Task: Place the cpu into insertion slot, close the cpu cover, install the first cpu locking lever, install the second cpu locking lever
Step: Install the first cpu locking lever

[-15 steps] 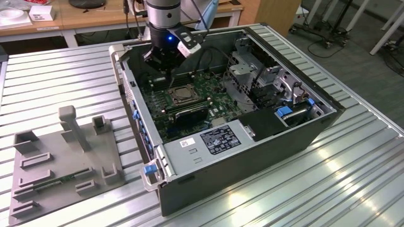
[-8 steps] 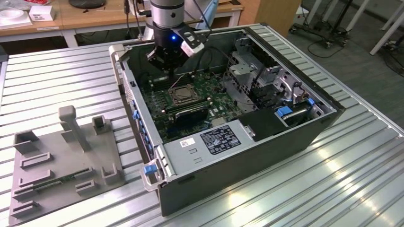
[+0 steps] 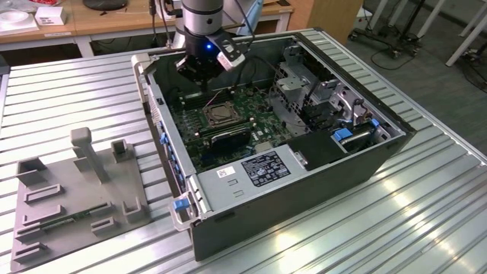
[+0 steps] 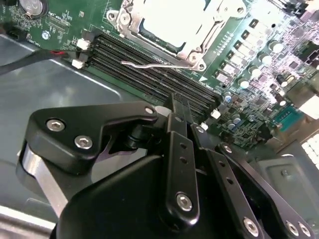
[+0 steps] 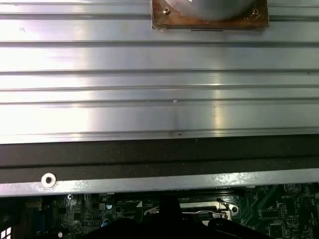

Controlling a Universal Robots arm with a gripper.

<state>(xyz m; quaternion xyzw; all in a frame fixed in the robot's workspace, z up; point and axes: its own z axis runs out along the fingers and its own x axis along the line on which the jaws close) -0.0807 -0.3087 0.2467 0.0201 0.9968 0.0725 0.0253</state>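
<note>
the pincer [image 4: 178, 102] has its tips together, holding nothing, near the memory slots [image 4: 144, 74]. the cpu [image 4: 172, 15] sits in the insertion slot [image 3: 205, 117], white from glare and partly cut off. a thin locking lever [image 4: 147, 63] pokes out beside it.

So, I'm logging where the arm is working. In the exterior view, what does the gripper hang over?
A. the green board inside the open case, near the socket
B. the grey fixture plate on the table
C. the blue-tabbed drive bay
A: the gripper hangs inside the open case above the green board, close to the insertion slot, well apart from the grey fixture plate.
</note>
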